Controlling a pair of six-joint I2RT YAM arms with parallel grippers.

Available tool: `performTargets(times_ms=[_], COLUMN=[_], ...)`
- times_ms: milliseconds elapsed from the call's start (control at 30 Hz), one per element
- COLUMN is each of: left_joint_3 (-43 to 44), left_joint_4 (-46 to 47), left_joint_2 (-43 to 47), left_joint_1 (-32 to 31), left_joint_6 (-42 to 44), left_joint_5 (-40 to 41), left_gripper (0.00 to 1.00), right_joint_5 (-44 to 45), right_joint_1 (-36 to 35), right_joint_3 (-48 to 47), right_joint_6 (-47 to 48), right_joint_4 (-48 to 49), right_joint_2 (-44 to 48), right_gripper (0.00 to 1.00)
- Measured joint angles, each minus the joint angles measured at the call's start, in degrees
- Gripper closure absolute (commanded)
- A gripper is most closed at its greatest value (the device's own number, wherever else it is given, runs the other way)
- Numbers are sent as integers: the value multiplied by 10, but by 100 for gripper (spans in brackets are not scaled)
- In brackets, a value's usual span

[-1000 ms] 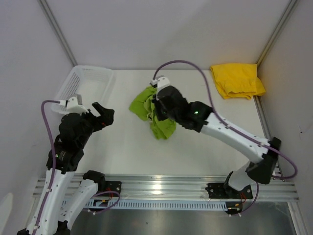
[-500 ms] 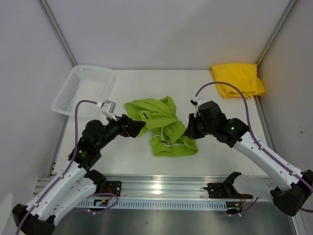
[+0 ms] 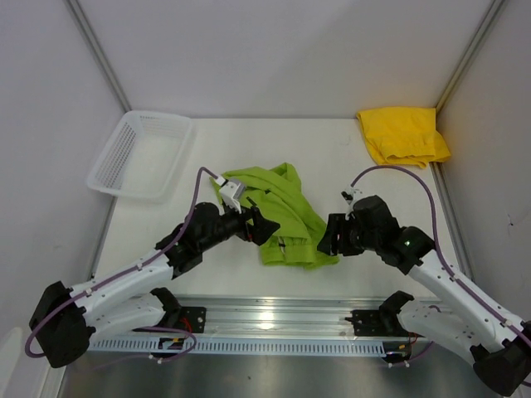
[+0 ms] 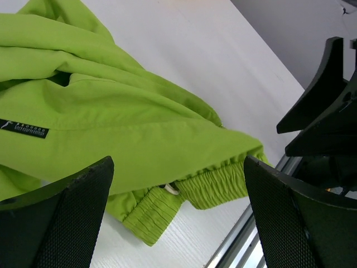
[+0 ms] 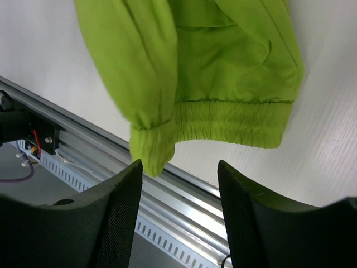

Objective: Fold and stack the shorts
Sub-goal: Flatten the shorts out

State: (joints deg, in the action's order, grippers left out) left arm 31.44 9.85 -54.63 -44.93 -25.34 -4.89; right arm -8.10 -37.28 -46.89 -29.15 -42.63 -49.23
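Note:
The lime green shorts (image 3: 280, 214) lie crumpled in the middle of the table, with the elastic waistband (image 5: 234, 120) toward the front rail. A small dark label (image 4: 25, 128) shows on them. My left gripper (image 3: 264, 226) is open at the shorts' left front, well above the waistband (image 4: 217, 184). My right gripper (image 3: 331, 237) is open at their right front edge, and nothing sits between its fingers (image 5: 114, 215). The yellow shorts (image 3: 403, 134) lie bunched in the back right corner, far from both grippers.
A white mesh basket (image 3: 139, 152) stands at the back left. The metal rail (image 3: 274, 311) runs along the table's front edge, just past the waistband. Black parts of the right arm (image 4: 321, 106) show close by in the left wrist view. Walls close in the sides and back.
My right gripper pulled the green shorts toward the front right, then opened and let them drop spread out. My left arm swung in from beside the basket to the shorts.

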Motion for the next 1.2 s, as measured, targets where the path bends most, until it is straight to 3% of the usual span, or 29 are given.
performTargets(times_ms=[267,433,667,900,1000,1033,1067,1200], left_joint_3=[-4,-20,-26,-15,-3,1,6,16], left_joint_4=[36,53,29,-22,-48,-54,-64,-96], left_joint_2=[-37,-64,-68,16,55,64,75,103], left_joint_1=[-7,-7,3,23,26,28,31,47], left_joint_6=[10,3,-47,-68,-73,-73,-74,-76], left_joint_5=[0,9,60,84,94,96,98,108], left_gripper=[3,3,2,1,1,1,1,1], right_joint_5=[-36,-7,152,331,381,394,403,407], right_joint_1=[-12,-92,-275,-358,-368,-368,-366,-348], right_joint_3=[39,39,46,32,17,13,10,-3], right_joint_6=[-3,-6,-49,-104,-120,-123,-122,-117], right_joint_4=[68,99,130,106,94,94,93,93], right_joint_2=[-29,-25,-14,-92,-129,-139,-146,-164], right_gripper=[29,27,25,33,39,54,62,85])
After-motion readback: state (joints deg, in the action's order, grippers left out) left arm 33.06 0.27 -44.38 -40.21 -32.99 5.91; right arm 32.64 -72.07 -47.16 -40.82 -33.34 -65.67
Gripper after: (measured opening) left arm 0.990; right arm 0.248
